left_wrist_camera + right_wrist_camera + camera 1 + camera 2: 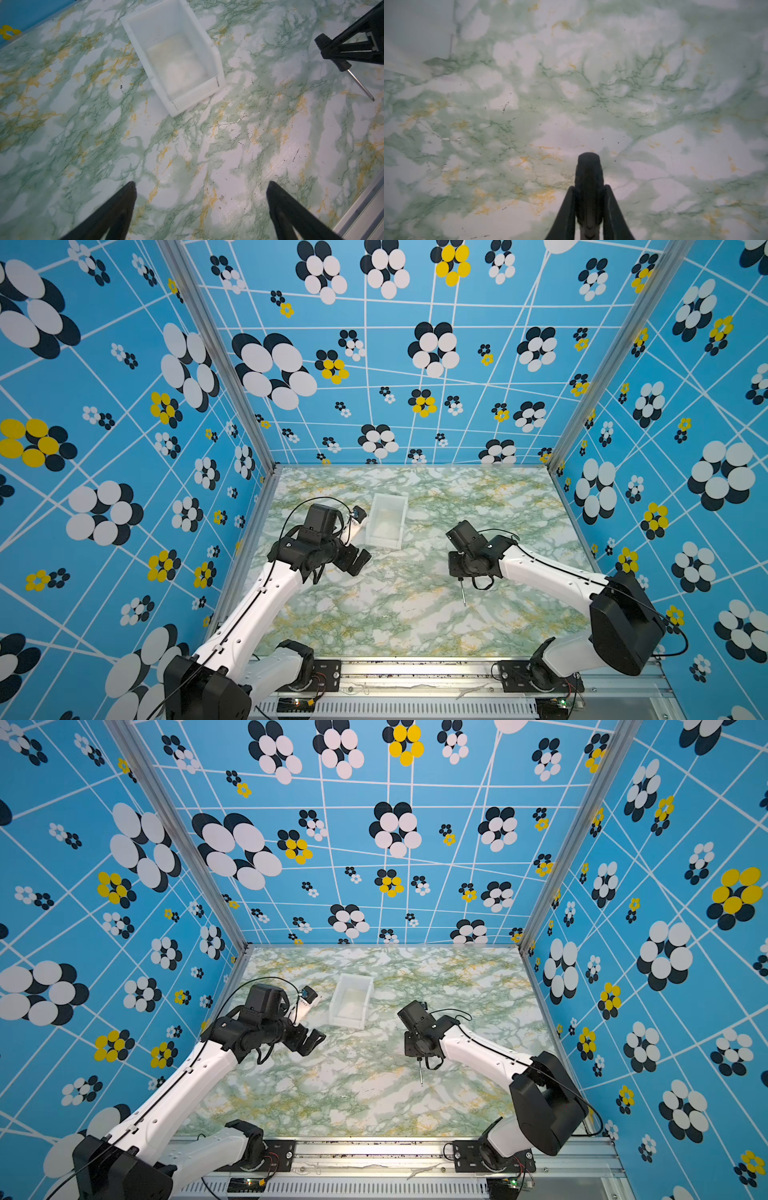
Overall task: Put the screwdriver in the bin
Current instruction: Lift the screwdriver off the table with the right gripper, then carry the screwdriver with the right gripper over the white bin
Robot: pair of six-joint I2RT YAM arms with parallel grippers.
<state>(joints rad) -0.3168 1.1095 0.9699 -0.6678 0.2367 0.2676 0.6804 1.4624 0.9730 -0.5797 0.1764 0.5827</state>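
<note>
My right gripper (588, 187) is shut on the black handle of the screwdriver (588, 166). In both top views the thin silver shaft (462, 593) (420, 1073) pokes out below the right wrist toward the table's front. The left wrist view shows the screwdriver (361, 85) slanting from the right gripper (330, 52); whether its tip touches the table I cannot tell. The white bin (384, 542) (347, 1022) (193, 97) stands empty, left of centre toward the back. My left gripper (357, 562) (201, 191) hangs open just in front of the bin, holding nothing.
The green marble tabletop (395, 614) is closed in by blue patterned walls at the left, back and right. An aluminium rail (415, 668) with the arm bases runs along the front edge. The rail's corner (363, 207) shows in the left wrist view.
</note>
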